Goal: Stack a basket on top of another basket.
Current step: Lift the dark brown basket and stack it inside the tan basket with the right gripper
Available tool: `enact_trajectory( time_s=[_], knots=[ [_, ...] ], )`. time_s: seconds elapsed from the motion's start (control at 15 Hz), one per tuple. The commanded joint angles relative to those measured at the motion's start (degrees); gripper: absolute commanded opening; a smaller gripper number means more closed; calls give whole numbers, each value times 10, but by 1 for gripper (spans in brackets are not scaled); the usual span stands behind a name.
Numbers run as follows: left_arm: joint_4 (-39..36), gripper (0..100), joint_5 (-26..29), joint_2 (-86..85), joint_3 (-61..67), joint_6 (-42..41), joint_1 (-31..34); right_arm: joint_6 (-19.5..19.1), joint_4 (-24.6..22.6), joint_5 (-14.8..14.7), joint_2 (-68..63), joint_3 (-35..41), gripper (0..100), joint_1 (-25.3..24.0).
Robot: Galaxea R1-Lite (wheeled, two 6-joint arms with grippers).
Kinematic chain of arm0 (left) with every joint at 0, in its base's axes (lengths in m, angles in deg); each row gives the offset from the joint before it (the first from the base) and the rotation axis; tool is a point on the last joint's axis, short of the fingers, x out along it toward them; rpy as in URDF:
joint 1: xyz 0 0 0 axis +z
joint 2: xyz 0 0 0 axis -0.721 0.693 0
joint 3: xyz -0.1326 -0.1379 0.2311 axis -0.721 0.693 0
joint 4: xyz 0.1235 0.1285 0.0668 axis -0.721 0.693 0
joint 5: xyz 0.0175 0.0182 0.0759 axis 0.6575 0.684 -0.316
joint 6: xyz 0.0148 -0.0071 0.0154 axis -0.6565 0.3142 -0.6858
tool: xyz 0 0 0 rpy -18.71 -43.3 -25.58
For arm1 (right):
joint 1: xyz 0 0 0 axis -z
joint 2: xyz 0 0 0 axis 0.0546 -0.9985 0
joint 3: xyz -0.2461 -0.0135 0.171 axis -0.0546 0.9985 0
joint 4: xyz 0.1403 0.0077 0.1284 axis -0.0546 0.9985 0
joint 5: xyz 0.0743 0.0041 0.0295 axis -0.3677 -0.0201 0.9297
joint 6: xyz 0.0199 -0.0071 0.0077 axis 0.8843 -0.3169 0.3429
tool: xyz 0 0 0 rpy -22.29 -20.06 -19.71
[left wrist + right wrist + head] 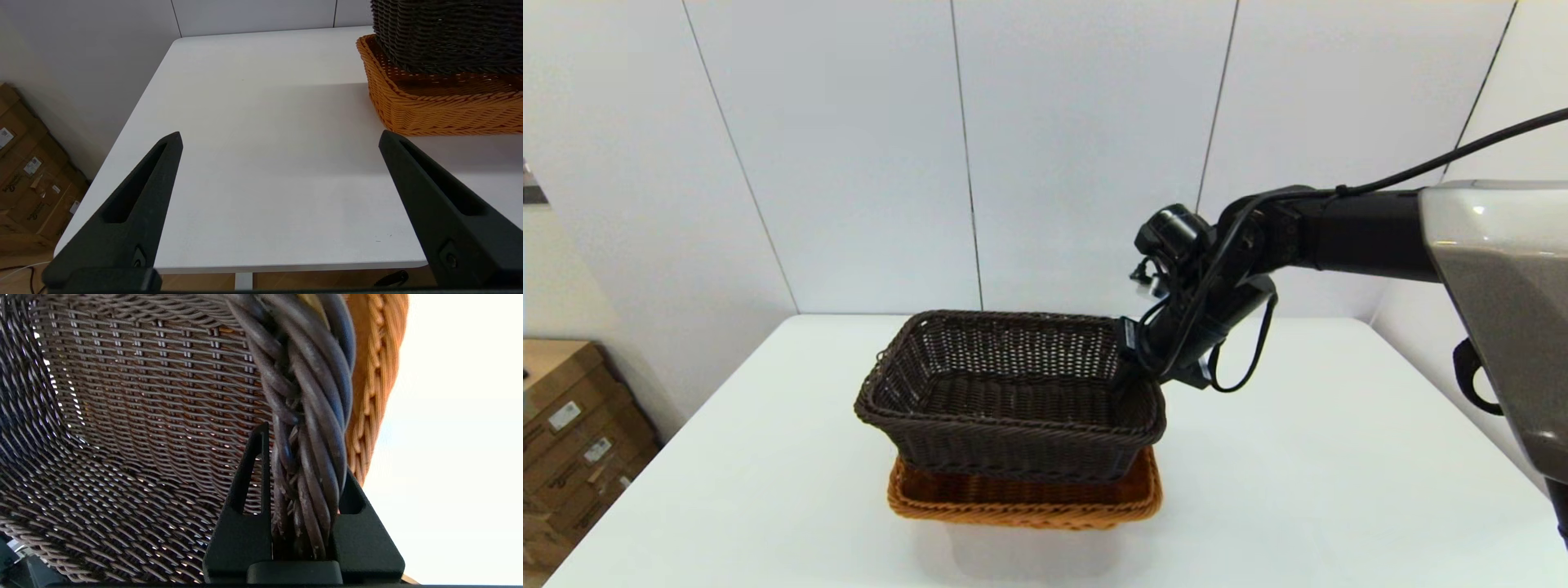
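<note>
Dark brown basket [1013,392] over orange-tan basket [1021,498], on white tabletop [1339,457].
Right gripper [304,522] fingers pinching braided rim; left gripper [282,179] fingers spread, nearby; cardboard boxes [564,433] beside.

No legible text (cardboard boxes [24,179] with unreadable labels)

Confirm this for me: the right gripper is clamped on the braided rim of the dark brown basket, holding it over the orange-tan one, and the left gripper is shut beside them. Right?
Not quite. The left gripper is open, fingers spread wide over bare table, as the left wrist view shows. The rest holds: the right gripper is clamped on the braided rim of the dark brown basket, over the orange-tan basket.
</note>
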Motion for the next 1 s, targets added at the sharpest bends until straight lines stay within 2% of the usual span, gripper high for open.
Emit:
enact_trajectory(
  time_s=[0.07, 0.27, 1.0],
  knots=[
    [0, 100, 0, 1, 0, 0, 0, 0, 1, 1, -4, 0, 0, 3],
    [0, 100, 0, 1, 0, 0, 0, -18, 1, 0, -7, 1, 0, 7],
    [0, 100, 0, 1, 0, 0, 0, -21, -1, 0, -27, 1, 0, 9]
  ],
)
